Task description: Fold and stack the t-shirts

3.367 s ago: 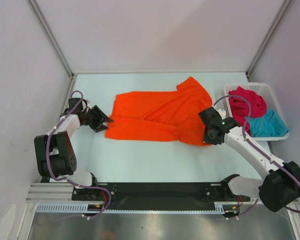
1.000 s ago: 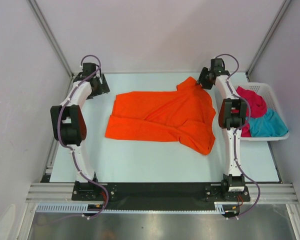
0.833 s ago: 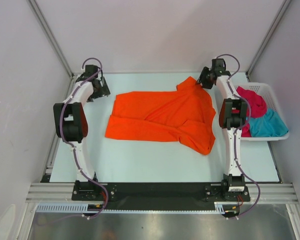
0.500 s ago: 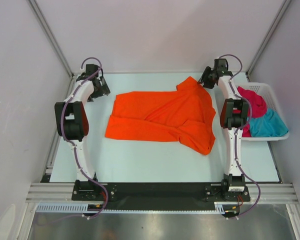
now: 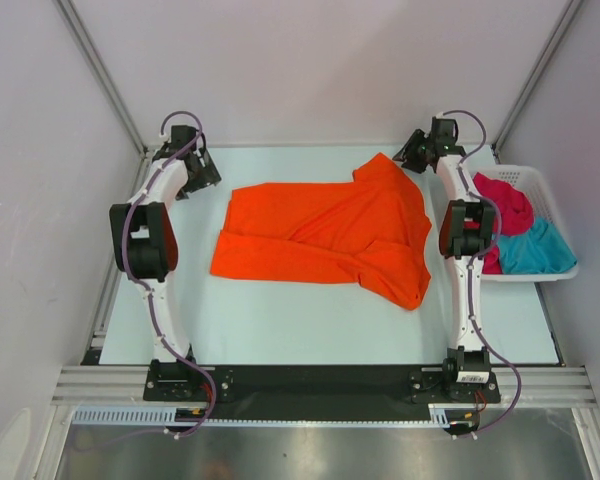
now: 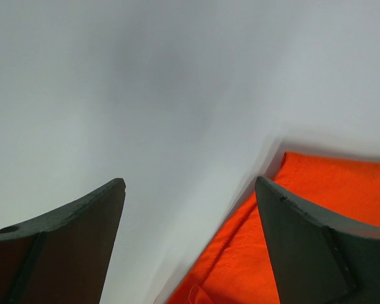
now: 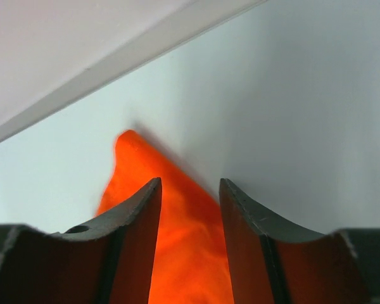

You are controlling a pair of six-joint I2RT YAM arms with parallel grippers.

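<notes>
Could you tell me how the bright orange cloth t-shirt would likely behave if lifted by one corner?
Probably floppy: the bright orange cloth t-shirt lies flat with soft creases and overlapping folds. It looks thin, so likely light; a corner lifted by the right pincer would probably sag and drag the rest.

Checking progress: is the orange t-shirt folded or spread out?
Mostly spread: orange t-shirt lies wide across the table, one long flap doubled over.

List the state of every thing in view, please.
Bright orange cloth t-shirt: spread on the table, partly folded, not held.
Crimson red t-shirt: crumpled in the basket.
Teal blue t-shirt: crumpled in the basket.
White plastic lattice basket: upright, holding two shirts.
Left gripper: open, empty.
Right gripper: jaws apart over the orange shirt's corner.
</notes>
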